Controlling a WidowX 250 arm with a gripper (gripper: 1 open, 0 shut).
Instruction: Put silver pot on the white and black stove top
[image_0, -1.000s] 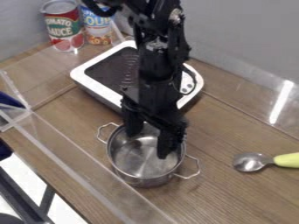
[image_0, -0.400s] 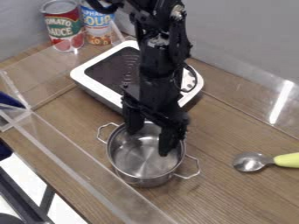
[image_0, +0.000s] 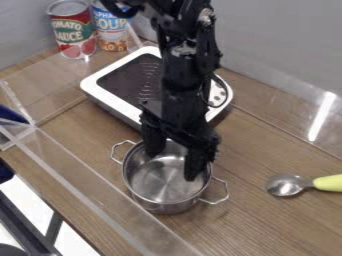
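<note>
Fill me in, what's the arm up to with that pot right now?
The arm points its claw straight down over the silver pot, open, fingers reaching down at the pot's far rim. Nothing is gripped yet: the pot sits on the wooden table, in front of the white and black stove top, which has nothing on it. A spoon lies off to the right.

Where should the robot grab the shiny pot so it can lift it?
Probably the thin rim of the silver pot, coming straight down from above. The pot stands upright with no lid, so one finger can go inside and one outside the wall. The open gripper already hangs over its far rim, pointing down. The wire loop handles look too thin and floppy to pinch well.
</note>
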